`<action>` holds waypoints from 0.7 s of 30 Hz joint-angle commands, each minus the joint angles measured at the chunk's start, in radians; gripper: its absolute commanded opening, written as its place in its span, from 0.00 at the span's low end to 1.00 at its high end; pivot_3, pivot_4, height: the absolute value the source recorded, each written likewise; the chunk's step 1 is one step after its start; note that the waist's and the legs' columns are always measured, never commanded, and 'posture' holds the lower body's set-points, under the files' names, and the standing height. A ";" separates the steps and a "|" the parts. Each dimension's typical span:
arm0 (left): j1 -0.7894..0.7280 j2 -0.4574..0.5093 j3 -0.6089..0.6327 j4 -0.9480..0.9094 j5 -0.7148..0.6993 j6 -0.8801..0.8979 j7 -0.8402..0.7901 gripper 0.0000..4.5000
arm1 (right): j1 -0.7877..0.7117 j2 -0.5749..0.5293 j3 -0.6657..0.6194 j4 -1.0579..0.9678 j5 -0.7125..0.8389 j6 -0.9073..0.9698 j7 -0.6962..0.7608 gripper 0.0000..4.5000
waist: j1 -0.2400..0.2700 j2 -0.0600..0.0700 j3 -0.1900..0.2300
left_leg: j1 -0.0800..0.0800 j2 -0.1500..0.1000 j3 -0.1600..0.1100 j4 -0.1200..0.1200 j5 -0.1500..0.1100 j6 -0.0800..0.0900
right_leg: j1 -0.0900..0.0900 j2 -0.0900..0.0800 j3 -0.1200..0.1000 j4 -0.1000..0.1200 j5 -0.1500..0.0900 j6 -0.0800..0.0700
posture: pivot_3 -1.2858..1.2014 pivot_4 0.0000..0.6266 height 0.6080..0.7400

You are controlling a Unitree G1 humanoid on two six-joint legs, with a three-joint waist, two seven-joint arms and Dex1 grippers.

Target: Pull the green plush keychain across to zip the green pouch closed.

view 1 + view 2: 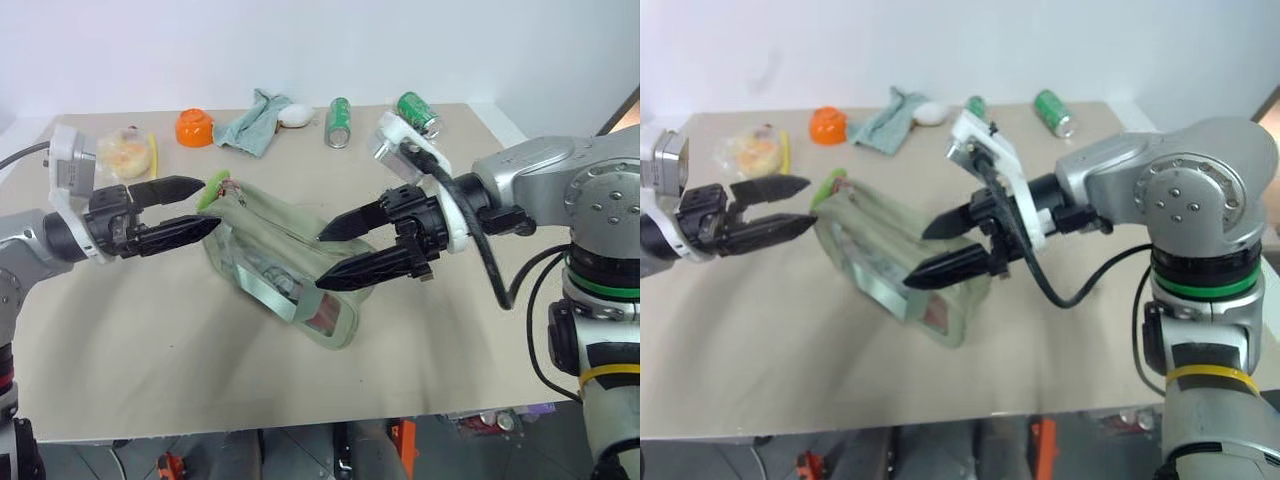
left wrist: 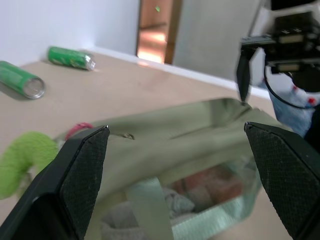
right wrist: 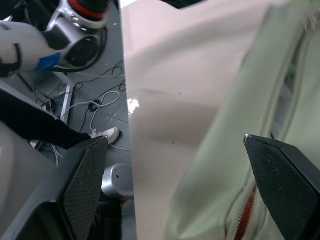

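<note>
On the left, the left gripper points level toward the middle of the tabletop, its two black fingers spread wide apart with nothing between them. Their tips sit just beside the green plush keychain, a small lime-green curl at the far-left end of the green pouch; whether they touch it cannot be told. In the left wrist view the keychain lies outside one finger, next to a pinkish bit and a small metal ring at the pouch's top edge.

The pouch lies slantwise in the middle of the tabletop, its clear side panel and pale webbing strap facing the near edge.

Over the pouch's right half hangs the right gripper, angled down and leftward, fingers likewise wide apart and holding nothing.

Along the far edge, from left to right, lie a clear bag of yellowish food, an orange bowl, a grey-green cloth, a white egg-shaped thing and two green cans on their sides.
</note>
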 commanded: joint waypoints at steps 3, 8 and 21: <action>0.019 0.062 -0.006 0.028 0.058 -0.042 -0.084 0.99 | -0.024 0.023 -0.003 -0.005 0.001 0.021 -0.047 1.00 | 0.002 0.000 0.000 | 0.000 0.002 0.000 0.000 0.000 0.000 | 0.000 0.003 0.000 0.000 0.000 -0.001 | 0.52 0.24 1.00; 0.010 0.045 -0.007 0.046 0.073 -0.048 -0.086 0.99 | -0.028 0.007 0.073 -0.022 -0.029 0.006 -0.037 1.00 | 0.002 0.000 0.000 | 0.000 0.004 0.000 0.000 0.000 0.000 | 0.000 0.004 0.000 0.000 0.000 -0.002 | 0.52 0.24 1.00; 0.054 -0.002 0.007 0.000 0.065 -0.055 -0.046 1.00 | 0.024 -0.009 0.221 -0.028 -0.178 -0.129 -0.042 0.88 | 0.002 0.000 0.000 | 0.000 0.005 0.000 0.000 0.000 0.000 | -0.001 0.005 0.000 0.000 0.001 -0.003 | 0.52 0.24 1.00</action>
